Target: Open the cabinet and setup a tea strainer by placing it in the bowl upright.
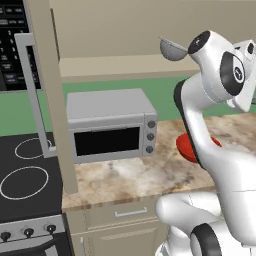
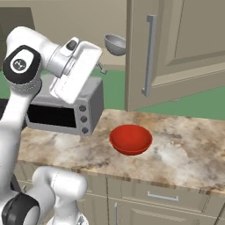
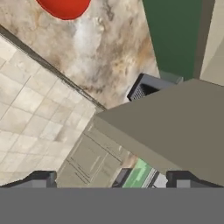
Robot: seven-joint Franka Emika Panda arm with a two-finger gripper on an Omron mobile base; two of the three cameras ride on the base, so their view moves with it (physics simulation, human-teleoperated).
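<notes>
Marbled brown counter [image 2: 184, 149] carries the bowl [image 2: 130, 139] beside a grey toaster oven [image 1: 111, 125]; the tea strainer [image 2: 115, 44] sits inside the open cabinet [image 2: 176, 48]. Gripper [image 3: 112, 179] spread wide, empty.

A marbled tan and brown bench [image 1: 140, 175] runs along a green wall [image 1: 165, 90]. A grey toaster oven [image 1: 111, 122] sits on the bench against that wall. Left of the oven is a black stovetop [image 1: 27, 175] with white ring burners. Below the bench are beige drawers [image 2: 162, 196] with short silver handles. The floor [image 3: 26, 127] is pale beige tile.
</notes>
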